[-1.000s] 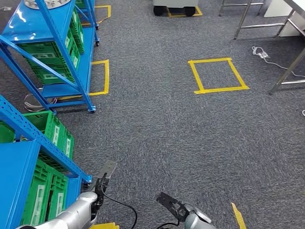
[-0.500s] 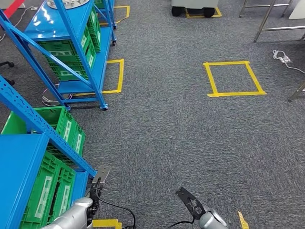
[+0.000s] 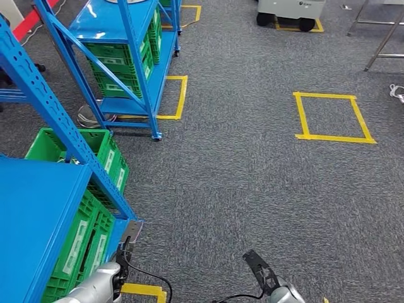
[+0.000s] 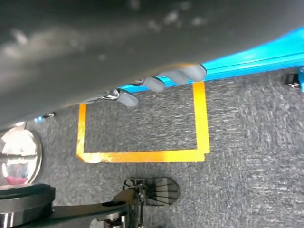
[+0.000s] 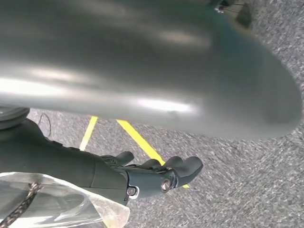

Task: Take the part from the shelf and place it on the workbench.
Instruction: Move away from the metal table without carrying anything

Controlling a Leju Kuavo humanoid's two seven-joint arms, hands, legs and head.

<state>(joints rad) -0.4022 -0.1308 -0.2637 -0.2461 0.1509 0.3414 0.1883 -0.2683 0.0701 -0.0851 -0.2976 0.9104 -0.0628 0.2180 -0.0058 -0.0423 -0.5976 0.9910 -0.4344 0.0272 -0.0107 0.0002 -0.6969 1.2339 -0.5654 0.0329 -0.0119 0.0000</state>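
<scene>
My left hand (image 4: 157,83) hangs beside the blue shelf's base, its grey-tipped fingers (image 4: 179,75) apart and holding nothing. The right hand (image 5: 154,178) hangs over the carpet with dark fingers stretched out and nothing in them. In the head view the left arm (image 3: 95,287) and right arm (image 3: 286,295) enter at the bottom edge. The near blue shelf (image 3: 33,208) is at my left. A far blue shelf (image 3: 129,38) stands behind it, a sliver of a silvery round part (image 3: 125,1) showing on its top deck. Metal workbench legs (image 3: 381,38) show at the top right.
Green crates (image 3: 86,233) fill the shelves' lower decks. A yellow tape square (image 3: 333,117) marks the grey carpet ahead on the right, another (image 4: 143,154) lies by my left hand. A wheeled unit (image 3: 290,9) stands far ahead. A shiny disc (image 4: 18,156) lies on the floor.
The whole picture has shifted right: the camera has turned left toward the shelves. Both arms stay hanging low with nothing in the hands.
</scene>
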